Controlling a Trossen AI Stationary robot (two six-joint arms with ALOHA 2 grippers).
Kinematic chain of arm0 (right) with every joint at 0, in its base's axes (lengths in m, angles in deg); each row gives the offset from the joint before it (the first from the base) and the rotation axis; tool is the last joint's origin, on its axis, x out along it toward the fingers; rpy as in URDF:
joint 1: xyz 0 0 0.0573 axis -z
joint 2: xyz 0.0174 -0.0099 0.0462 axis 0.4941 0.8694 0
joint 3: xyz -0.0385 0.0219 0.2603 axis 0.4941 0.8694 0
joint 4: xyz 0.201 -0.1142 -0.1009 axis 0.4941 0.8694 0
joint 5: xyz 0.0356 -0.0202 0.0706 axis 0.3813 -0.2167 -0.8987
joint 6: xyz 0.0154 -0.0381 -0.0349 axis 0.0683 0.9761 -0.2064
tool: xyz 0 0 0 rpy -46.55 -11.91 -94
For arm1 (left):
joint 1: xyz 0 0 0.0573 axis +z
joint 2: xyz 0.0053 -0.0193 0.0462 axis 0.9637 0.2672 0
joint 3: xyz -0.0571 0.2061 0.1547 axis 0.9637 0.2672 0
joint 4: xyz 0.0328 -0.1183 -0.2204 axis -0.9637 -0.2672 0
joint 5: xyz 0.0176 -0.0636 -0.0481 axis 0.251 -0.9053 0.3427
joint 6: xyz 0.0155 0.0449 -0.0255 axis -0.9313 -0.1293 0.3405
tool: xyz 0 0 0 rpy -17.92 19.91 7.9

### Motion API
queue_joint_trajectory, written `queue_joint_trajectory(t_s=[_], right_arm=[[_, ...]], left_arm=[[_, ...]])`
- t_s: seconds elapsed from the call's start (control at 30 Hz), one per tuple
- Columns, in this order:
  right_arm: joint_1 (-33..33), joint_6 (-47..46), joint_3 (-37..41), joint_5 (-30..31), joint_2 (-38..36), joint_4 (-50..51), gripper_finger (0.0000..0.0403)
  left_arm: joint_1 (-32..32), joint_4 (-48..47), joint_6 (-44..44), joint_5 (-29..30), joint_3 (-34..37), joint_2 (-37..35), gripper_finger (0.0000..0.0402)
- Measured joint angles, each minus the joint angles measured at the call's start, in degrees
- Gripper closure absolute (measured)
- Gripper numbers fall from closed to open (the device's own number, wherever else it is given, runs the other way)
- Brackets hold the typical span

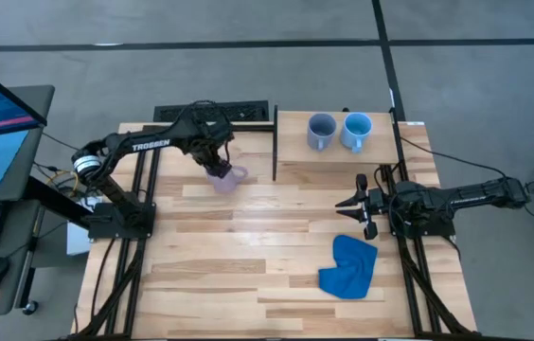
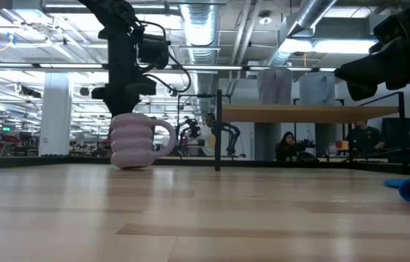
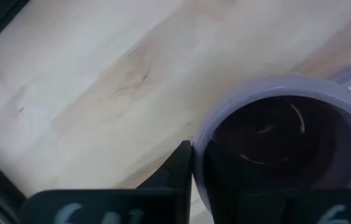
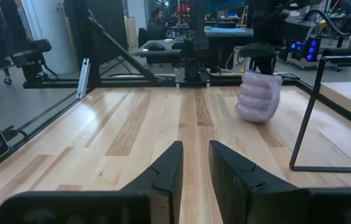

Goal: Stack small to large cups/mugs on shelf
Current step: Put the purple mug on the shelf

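My left pincer (image 1: 218, 163) is pinching the rim of the lilac ribbed ceramic mug (image 1: 224, 178) near the desk's far edge, the pale wood shelf (image 1: 335, 156) lying rightward.

Lilac ribbed mug (image 1: 223, 178); slate grey-blue mug (image 1: 320, 131); light sky-blue mug (image 1: 356, 131); plain pale-wood shelf (image 1: 333, 161); blue cloth (image 1: 349, 266); striped light-plank table (image 1: 239, 275); dark arms.

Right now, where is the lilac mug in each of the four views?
High view: lilac mug left of centre, under the left hand.
Low view: left of centre, standing on the table.
Left wrist view: lower right, rim clamped.
Right wrist view: upper right.
Shared landmark: the left hand gripping its rim.
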Motion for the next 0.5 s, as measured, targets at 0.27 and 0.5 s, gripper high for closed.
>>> queue_joint_trajectory(t_s=[0.27, 0.5], right_arm=[[0.0, 0.0, 0.0, 0.0, 0.0, 0.0, 0.0304], [0.0, 0.0, 0.0, 0.0, 0.0, 0.0, 0.0304]], left_arm=[[-6.1, 1.0, -6.7, -1.9, -0.1, 0.1, 0.0394], [-10.9, 1.0, -9.0, -1.1, -4.5, 0.1, 0.0397]])
